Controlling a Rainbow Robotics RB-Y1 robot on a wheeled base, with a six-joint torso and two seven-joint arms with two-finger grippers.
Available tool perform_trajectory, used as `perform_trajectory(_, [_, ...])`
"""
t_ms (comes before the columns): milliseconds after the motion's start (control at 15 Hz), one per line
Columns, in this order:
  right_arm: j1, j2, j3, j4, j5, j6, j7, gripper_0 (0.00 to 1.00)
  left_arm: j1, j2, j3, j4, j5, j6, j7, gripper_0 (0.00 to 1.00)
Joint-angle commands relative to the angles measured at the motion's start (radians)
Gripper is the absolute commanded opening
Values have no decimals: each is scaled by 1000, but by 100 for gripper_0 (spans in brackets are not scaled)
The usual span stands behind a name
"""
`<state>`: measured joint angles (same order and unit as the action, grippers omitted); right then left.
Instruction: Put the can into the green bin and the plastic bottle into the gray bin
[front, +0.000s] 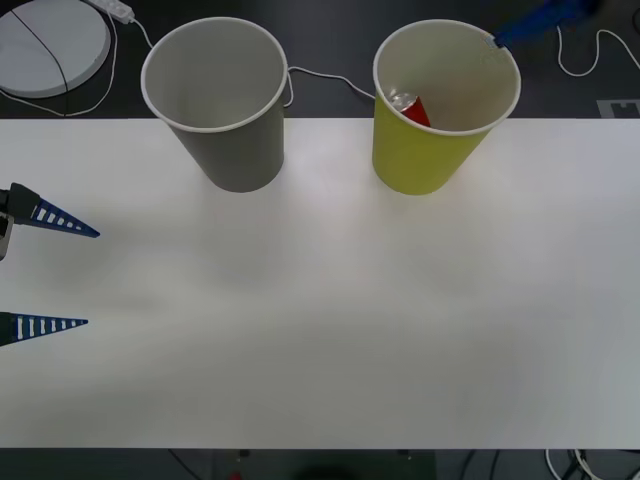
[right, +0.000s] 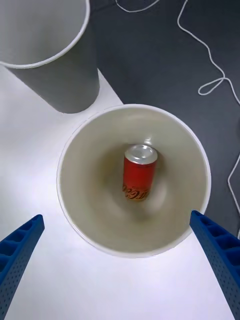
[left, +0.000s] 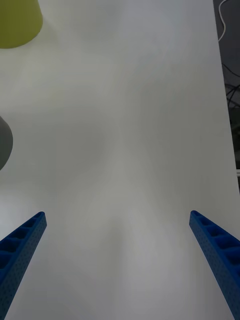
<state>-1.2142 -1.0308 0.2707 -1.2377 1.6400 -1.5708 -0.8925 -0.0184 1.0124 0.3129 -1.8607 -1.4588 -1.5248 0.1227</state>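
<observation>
- The right end effector (right: 117, 240) hovers above the green bin (front: 430, 160), its blue fingers spread wide apart and gripping nothing.
- The can (right: 139, 171) lies directly beneath that end effector, inside the green bin, leaning against the inner wall with its silver top tilted upward.
- The gray bin (front: 225, 140) stands upright on the white counter (front: 330, 310), beside the green bin and off to one side of the right end effector.
- The left end effector (front: 85, 277) is held well above the counter's left edge, fingers apart, well apart from both bins.
</observation>
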Motion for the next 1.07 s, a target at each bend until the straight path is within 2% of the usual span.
perform_trajectory(67, [48, -48, -70, -22, -61, 0, 113, 100, 0, 0, 0, 0, 0, 0, 0, 100])
perform_trajectory(200, [114, -94, -105, -55, -127, 0, 187, 100, 0, 0, 0, 0, 0, 0, 0, 100])
perform_trajectory(467, [335, -150, -257, -164, -243, 0, 314, 100, 0, 0, 0, 0, 0, 0, 0, 100])
perform_trajectory(667, [506, -167, -377, -227, -321, 0, 422, 100, 0, 0, 0, 0, 0, 0, 0, 100])
perform_trajectory(1067, [845, -167, -551, -345, -422, 0, 635, 100, 0, 0, 0, 0, 0, 0, 0, 100])
